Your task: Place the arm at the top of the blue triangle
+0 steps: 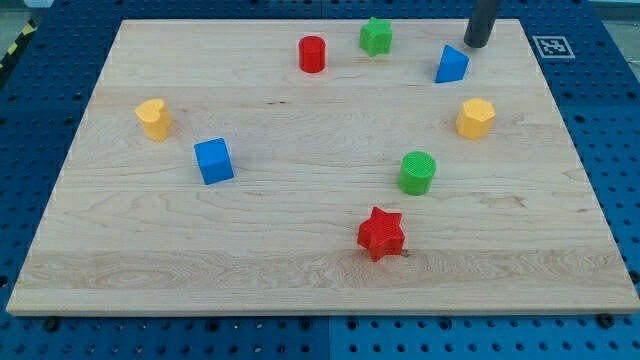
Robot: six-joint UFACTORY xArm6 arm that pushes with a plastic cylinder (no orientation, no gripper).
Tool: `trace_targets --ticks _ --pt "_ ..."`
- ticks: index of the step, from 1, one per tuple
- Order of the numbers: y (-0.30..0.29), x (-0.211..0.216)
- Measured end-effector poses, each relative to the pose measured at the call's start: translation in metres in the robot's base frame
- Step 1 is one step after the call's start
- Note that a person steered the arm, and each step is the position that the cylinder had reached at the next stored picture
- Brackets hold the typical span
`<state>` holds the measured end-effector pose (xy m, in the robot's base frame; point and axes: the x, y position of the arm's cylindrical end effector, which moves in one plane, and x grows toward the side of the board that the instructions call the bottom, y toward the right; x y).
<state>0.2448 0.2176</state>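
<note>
my tip sits just above and right of the blue triangle near the bench's top right; nearly placed, a small leftward shift remains. no fingers fitted.

Dark grey cylindrical rod, my tip blunt.

My tip rests on the table, just at one o'clock of the blue triangle, near but not touching. A green star sits at ten o'clock of the triangle, a red cylinder farther at nine. A yellow hexagon lies at five o'clock, a green cylinder at seven, and a red star beyond it. A blue cube and a yellow heart stand well apart, around eight to nine o'clock.
</note>
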Motion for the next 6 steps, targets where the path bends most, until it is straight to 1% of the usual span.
trace_targets --ticks 2,3,4,5,6 --pt "-0.006 0.0" --pt "-0.053 0.0" --pt "-0.062 0.0" --pt "-0.063 0.003" --pt "-0.048 0.006"
